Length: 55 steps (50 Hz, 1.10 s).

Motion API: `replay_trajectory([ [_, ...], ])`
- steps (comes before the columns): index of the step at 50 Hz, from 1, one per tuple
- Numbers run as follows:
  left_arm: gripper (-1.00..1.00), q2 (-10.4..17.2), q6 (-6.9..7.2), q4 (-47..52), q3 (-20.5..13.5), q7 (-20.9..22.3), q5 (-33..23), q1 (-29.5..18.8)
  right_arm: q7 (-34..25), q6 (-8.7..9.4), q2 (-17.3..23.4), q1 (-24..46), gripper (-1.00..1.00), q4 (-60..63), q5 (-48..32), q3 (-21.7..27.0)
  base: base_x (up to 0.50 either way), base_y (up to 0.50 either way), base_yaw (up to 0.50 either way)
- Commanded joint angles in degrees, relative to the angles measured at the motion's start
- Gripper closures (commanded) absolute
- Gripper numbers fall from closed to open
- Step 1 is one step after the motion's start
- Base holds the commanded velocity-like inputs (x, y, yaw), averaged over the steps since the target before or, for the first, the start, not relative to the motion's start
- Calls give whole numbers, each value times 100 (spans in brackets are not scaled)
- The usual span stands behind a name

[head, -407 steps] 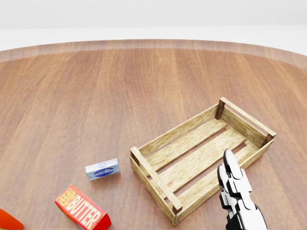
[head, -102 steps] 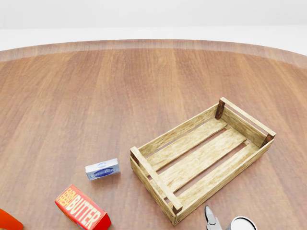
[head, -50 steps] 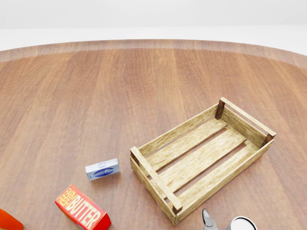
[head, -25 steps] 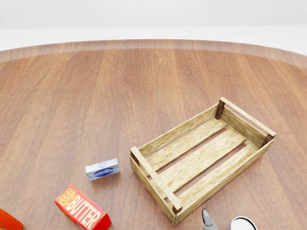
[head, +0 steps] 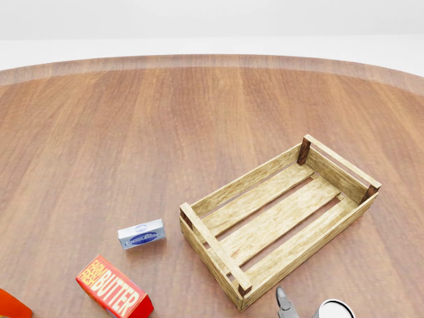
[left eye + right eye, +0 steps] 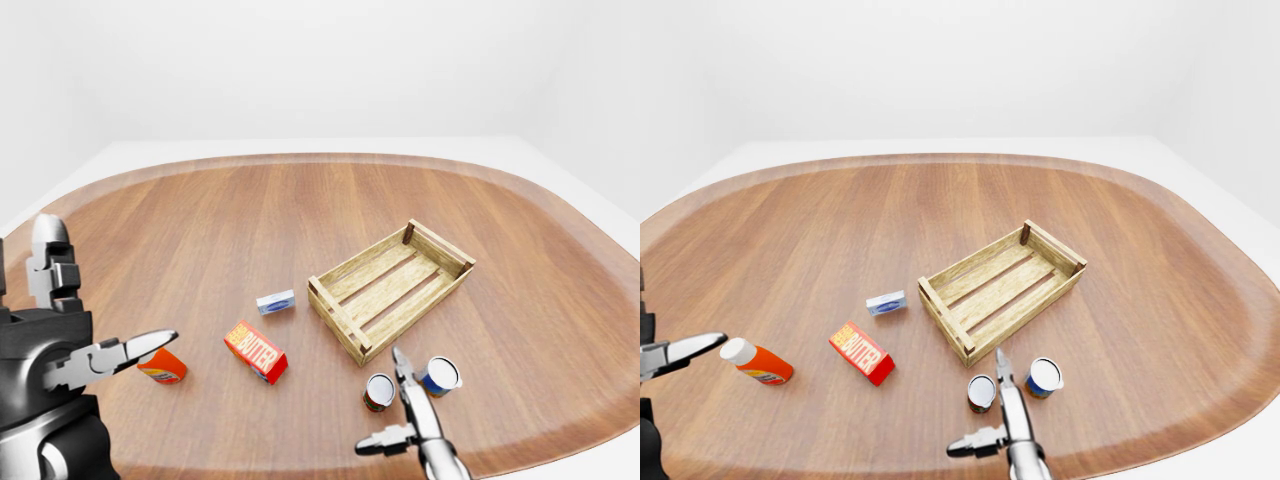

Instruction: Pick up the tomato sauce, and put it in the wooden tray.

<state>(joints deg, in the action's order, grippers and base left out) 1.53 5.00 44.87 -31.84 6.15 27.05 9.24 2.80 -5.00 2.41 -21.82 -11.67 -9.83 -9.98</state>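
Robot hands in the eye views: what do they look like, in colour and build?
Both are bare machine parts, no sleeves or visible cables. The left hand is bulky, with a dark grey to black blocky body and glossy silver, segmented fingers tapering to points. The right hand shows slim silver fingers with dark joints. No markings can be made out.

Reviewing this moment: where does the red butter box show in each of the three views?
Left-eye view: the red rectangular butter box lies lower centre-left, left of the slatted wooden tray.
Head view: the box sits at the bottom left, partly cut by the bottom edge.
Right-eye view: the box lies lower left of centre.
Shared landmark: the small white-and-blue carton just above it, beside the tray's left end.
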Motion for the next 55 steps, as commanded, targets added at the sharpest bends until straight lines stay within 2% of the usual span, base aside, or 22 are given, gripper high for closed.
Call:
replay_trajectory([
  [1,-92,3,0,1,-5,-3,5,-4,1,0,-36,118,-100,-189,-32,16,0,0,0],
  [31,-92,3,0,17,-30,1,32,3,-13,0,-93,288,-100,-475,-91,47,0,0,0],
  [32,-92,2,0,16,-29,0,30,4,-27,0,-92,284,-20,-469,-88,43,0,0,0],
  [33,-92,1,0,18,-28,1,30,5,-26,0,-92,284,3,-468,-91,44,0,0,0],
  [34,-92,0,0,20,-27,1,29,6,-26,0,-93,286,40,-470,-92,45,0,0,0],
  [35,-92,-1,0,24,-28,2,31,9,-31,0,-93,288,60,-475,-90,45,0,0,0],
  [36,-92,-2,0,25,-29,4,32,10,-30,0,-93,289,63,-478,-90,47,0,0,0],
  [37,-92,0,0,27,-31,2,34,9,-31,0,-92,291,90,-483,-91,48,0,0,0],
  [38,-92,2,0,30,-38,-1,42,6,-34,0,-92,290,100,-483,-96,47,0,0,0],
  [55,-92,20,0,69,-114,-9,122,3,-40,0,-100,303,100,-520,-79,94,0,0,0],
])
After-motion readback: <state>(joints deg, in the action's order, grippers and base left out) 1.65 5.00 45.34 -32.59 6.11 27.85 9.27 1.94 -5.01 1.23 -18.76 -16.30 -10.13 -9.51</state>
